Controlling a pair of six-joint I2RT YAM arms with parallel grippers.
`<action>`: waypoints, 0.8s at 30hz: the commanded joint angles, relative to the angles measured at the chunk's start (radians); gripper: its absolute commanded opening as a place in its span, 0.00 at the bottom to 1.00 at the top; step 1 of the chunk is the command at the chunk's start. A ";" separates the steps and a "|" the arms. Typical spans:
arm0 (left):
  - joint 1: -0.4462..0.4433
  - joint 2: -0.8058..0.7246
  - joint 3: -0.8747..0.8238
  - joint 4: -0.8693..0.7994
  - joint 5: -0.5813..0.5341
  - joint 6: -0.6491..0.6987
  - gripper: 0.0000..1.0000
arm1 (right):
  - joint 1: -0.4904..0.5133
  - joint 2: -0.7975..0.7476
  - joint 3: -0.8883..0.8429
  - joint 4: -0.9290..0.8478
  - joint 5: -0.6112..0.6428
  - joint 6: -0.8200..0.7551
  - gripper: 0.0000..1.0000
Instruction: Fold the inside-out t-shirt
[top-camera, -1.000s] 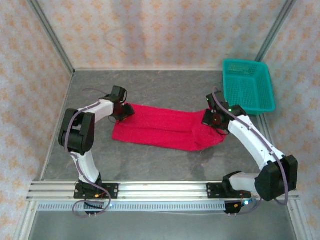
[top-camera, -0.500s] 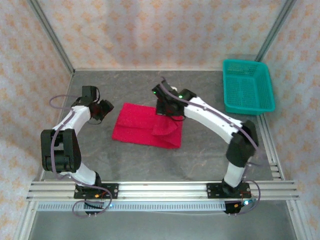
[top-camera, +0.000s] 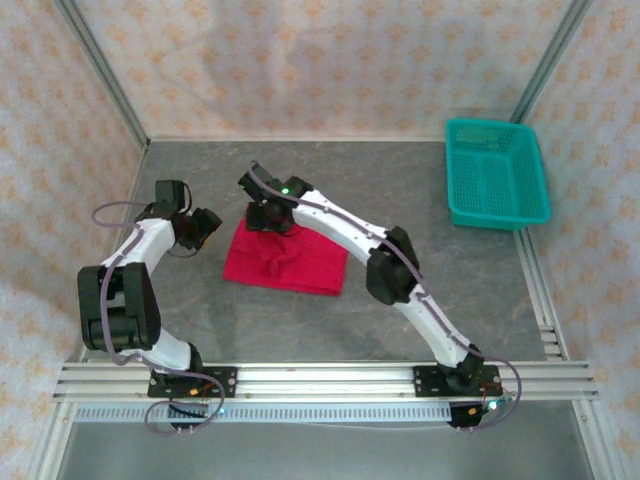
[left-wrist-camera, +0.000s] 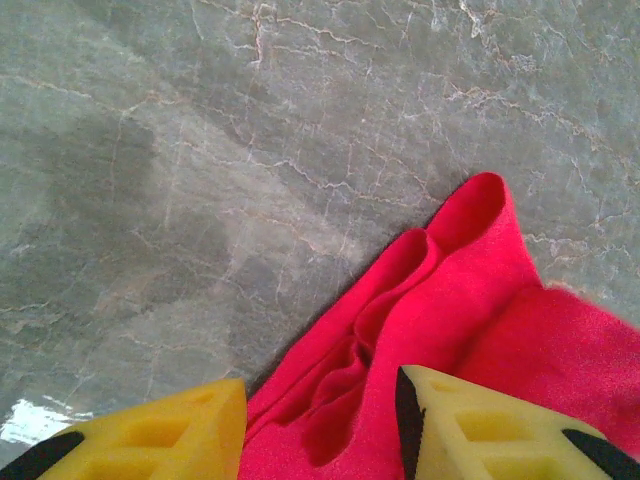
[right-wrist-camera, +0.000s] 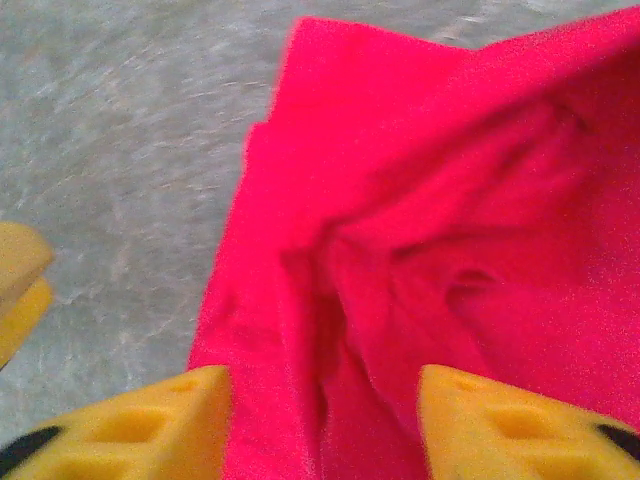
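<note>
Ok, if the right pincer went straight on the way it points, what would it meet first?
The inside-out t-shirt: the right pincer points down at its rumpled red folds, which lie straight ahead of the open jaws. Depth is unclear, but nothing else shows in that line.

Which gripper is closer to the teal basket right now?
Right. The right gripper hangs over a corner of the red t-shirt, well left of the teal basket; the left gripper sits further left, beside the cloth.

Nothing legible noted — no lettering, brand or number can be made out on the red t-shirt (top-camera: 290, 265), nor on the teal basket (top-camera: 495, 185) at two o'clock.
</note>
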 joint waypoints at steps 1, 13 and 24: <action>0.009 -0.060 -0.016 -0.011 -0.037 0.000 0.45 | 0.036 -0.012 0.192 -0.160 -0.023 -0.053 0.64; -0.199 -0.333 -0.003 -0.070 -0.065 0.017 0.46 | -0.109 -0.670 -0.861 0.193 0.147 -0.021 0.34; -0.735 -0.028 0.151 0.136 -0.170 -0.203 0.46 | -0.356 -0.911 -1.379 0.367 0.144 0.147 0.13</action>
